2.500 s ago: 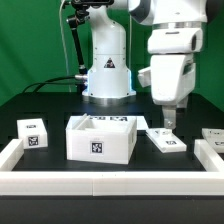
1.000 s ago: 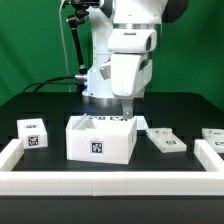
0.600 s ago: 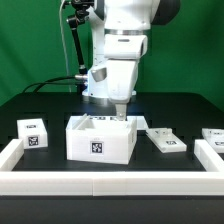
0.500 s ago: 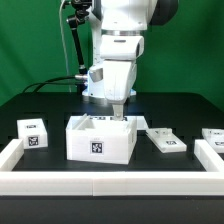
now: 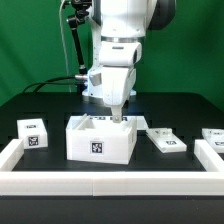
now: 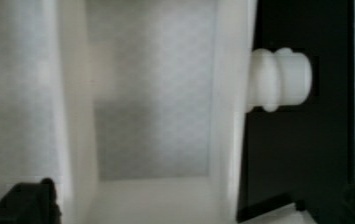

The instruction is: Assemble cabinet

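Exterior view: the cabinet (image 5: 100,140) sits on the black table (image 5: 30,105), open side up. The gripper (image 5: 116,119) hangs at its back wall — wide open.

Wrist view: white cabinet walls close up, 1 dark fingertip (image 6: 26,203) just beside one — a round white knob (image 6: 280,78) juts out.

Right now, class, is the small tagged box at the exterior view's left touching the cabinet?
Apart. The exterior view shows a strip of bare black table between the small box and the cabinet.
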Action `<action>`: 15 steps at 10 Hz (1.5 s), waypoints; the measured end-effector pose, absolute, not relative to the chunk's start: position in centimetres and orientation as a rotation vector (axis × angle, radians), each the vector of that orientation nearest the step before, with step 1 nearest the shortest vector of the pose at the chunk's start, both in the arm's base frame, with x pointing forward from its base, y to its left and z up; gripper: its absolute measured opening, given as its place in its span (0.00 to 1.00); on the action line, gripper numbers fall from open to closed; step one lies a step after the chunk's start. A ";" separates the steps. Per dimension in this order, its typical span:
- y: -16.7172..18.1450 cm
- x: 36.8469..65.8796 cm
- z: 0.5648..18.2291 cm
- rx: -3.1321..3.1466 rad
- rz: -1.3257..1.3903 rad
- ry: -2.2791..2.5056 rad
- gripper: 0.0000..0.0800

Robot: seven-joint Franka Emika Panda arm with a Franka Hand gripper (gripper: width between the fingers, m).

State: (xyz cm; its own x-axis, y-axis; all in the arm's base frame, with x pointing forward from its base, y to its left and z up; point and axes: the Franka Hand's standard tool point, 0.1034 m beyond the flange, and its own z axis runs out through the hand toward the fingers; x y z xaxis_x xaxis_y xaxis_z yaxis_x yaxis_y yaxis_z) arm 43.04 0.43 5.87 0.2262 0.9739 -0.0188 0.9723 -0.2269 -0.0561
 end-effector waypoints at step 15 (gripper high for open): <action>1.0 40.8 2.0 -2.402 0.103 -1.912 0.27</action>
